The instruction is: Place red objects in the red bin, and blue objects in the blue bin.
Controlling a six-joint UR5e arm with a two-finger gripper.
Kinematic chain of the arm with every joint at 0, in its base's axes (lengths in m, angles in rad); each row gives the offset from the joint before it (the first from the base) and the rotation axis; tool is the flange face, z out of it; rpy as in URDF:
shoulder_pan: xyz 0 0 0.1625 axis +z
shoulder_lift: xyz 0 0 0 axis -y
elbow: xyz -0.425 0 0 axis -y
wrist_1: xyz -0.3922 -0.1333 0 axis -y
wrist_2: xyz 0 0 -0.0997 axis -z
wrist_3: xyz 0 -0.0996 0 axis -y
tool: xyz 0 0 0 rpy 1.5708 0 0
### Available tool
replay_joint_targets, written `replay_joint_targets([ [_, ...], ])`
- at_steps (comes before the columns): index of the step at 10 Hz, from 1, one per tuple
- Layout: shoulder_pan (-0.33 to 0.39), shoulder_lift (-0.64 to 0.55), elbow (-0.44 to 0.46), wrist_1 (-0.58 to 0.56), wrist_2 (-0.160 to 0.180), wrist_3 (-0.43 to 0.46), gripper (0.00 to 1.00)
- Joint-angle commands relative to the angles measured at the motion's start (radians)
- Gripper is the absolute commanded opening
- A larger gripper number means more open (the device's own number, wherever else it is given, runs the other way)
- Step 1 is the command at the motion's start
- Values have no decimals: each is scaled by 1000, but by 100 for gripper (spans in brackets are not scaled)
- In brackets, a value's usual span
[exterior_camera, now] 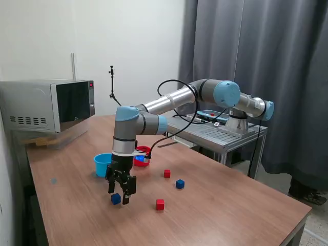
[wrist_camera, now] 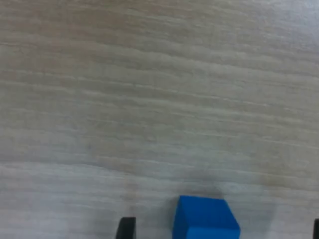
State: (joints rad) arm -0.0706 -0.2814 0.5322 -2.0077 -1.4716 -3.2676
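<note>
My gripper [exterior_camera: 119,195] hangs low over the wooden table [exterior_camera: 230,210], open, with a dark blue cube [exterior_camera: 116,199] on the table between its fingers. In the wrist view the same blue cube [wrist_camera: 205,220] sits between the two dark fingertips [wrist_camera: 126,228] of the gripper [wrist_camera: 221,231], apart from both. A second blue cube [exterior_camera: 180,184] lies further toward the exterior view's right. One red cube [exterior_camera: 167,173] rests near it and another red cube [exterior_camera: 160,204] closer to the front. The light blue cup [exterior_camera: 103,164] stands just behind the gripper. The red cup [exterior_camera: 142,156] is partly hidden by the arm.
A microwave [exterior_camera: 48,105] stands at the table's back corner on the exterior view's left. A metal stand [exterior_camera: 225,134] carrying the arm's base is behind the table on the exterior view's right. A black cable [exterior_camera: 171,134] loops from the arm.
</note>
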Motion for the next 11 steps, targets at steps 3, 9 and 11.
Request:
replay_joint_targets([
  [3,0,2,-1,0,-4,-1,100],
  [9,0,2,-8,-23,-33,0,100],
  [11,0,2,-9,-49,-33,0,100],
])
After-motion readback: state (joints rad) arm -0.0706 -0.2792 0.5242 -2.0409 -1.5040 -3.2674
